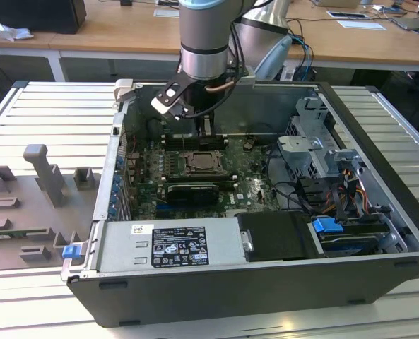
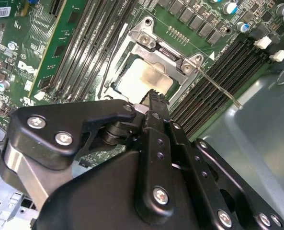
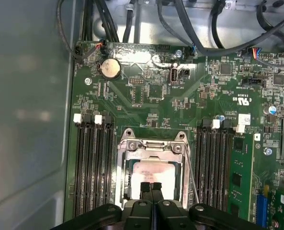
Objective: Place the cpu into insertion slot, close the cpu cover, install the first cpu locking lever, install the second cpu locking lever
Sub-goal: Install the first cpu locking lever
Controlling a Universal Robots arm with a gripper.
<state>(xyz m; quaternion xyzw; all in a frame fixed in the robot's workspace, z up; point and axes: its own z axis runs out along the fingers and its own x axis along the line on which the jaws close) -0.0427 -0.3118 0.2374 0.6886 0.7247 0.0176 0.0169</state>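
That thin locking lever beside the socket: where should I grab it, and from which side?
Take the lever near its bent free end, the end farthest from its pivot by the cover corner. It is a thin, straight rod that seems to stand out over the memory slots, so coming down from above looks best, with the jaws set across the rod.
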